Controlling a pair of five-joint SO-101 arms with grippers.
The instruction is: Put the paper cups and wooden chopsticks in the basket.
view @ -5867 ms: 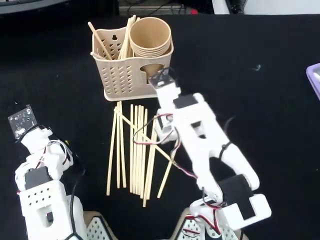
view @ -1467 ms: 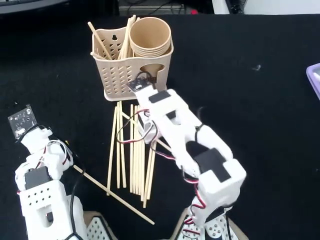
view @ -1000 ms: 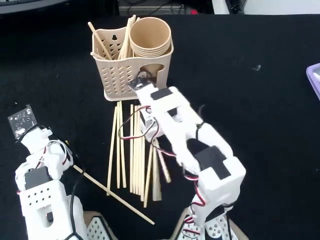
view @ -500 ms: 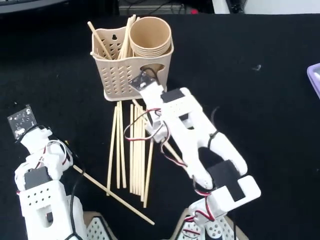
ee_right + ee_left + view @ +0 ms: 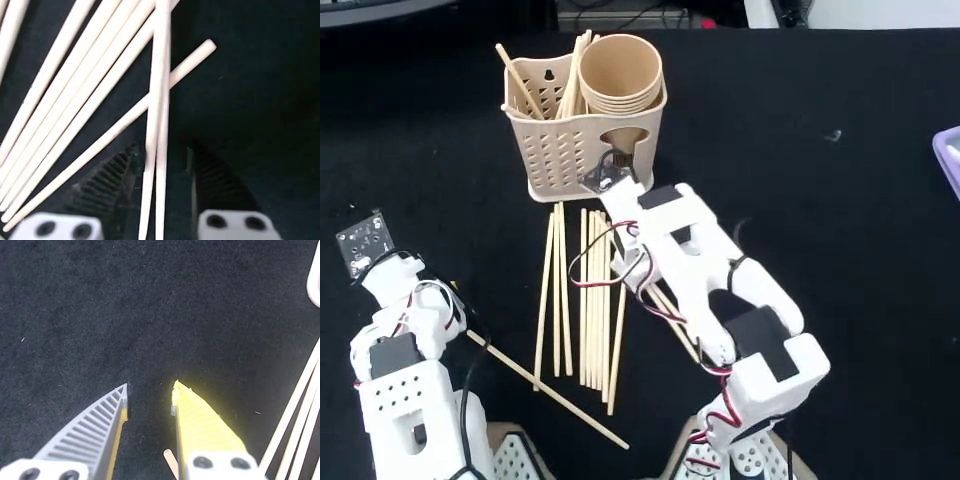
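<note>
The black desk (image 5: pixel 840 250) is carrying everything. The right arm (image 5: pixel 720 290) is leaning over the middle of it, its wrist just in front of the basket (image 5: pixel 555 150), which is standing upright at the far side. The left arm (image 5: pixel 400 340) is sitting folded at the near left corner. The stacked paper cups (image 5: pixel 620 75) are sitting in the basket's right-hand compartment, and a few leaning chopsticks (image 5: pixel 520 85) are standing in the other. A row of loose chopsticks (image 5: pixel 588 300) is lying just before the basket, with a single chopstick (image 5: pixel 550 392) lying aslant nearer the left arm. The right end effector (image 5: pixel 162 150) is pointing down at the row, jaws narrowly apart with two sticks passing between them. The left end effector (image 5: pixel 150 390) is pointing at the desk, jaws narrowly apart.
</note>
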